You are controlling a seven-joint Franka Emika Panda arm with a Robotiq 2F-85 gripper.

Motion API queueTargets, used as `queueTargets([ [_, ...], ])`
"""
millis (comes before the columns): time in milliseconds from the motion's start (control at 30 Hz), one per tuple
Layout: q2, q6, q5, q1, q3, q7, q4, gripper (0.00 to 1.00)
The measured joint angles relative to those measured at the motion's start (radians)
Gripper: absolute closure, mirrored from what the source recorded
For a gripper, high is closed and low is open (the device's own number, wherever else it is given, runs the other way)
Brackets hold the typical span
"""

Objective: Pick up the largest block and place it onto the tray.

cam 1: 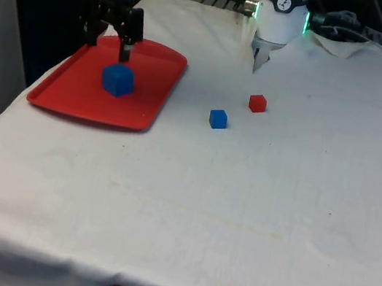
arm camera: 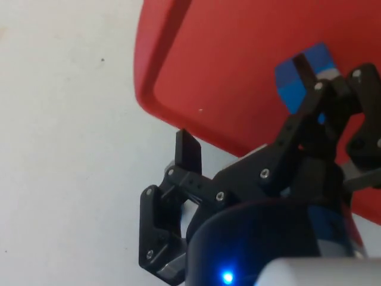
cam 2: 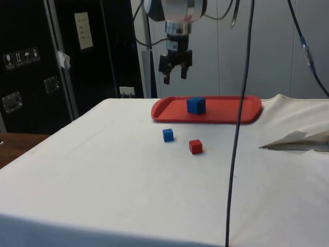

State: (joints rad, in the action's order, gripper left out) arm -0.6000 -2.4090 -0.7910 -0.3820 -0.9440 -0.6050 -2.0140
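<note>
Bench (cam 1: 238,211) draped in a white cloth, wrinkled toward the lower edge of the front frame, faintly stained near the middle. Upper left of that frame: red tray (cam 1: 149,87) lying flat on the cloth, close to the bench's edge. Centre, a little above the middle: small blue cube (cam 1: 217,119) and small red cube (cam 1: 257,103), near each other but apart, both well clear of the tray. Upper right: crumpled fold of white cloth (cam 1: 345,46).

Handling symbols can be read on the black case here.
</note>
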Motion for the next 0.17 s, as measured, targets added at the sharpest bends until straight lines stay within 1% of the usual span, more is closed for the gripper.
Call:
queueTargets([
  [67, 0.006, 0.001, 0.014, -0.004, -0.001, 0.015, 0.007, 0.0],
  [100, 0.01, 0.001, 0.025, -0.008, -0.002, 0.026, 0.015, 0.0],
  [167, 0.012, 0.001, 0.033, -0.009, -0.002, 0.034, 0.019, 0.0],
])
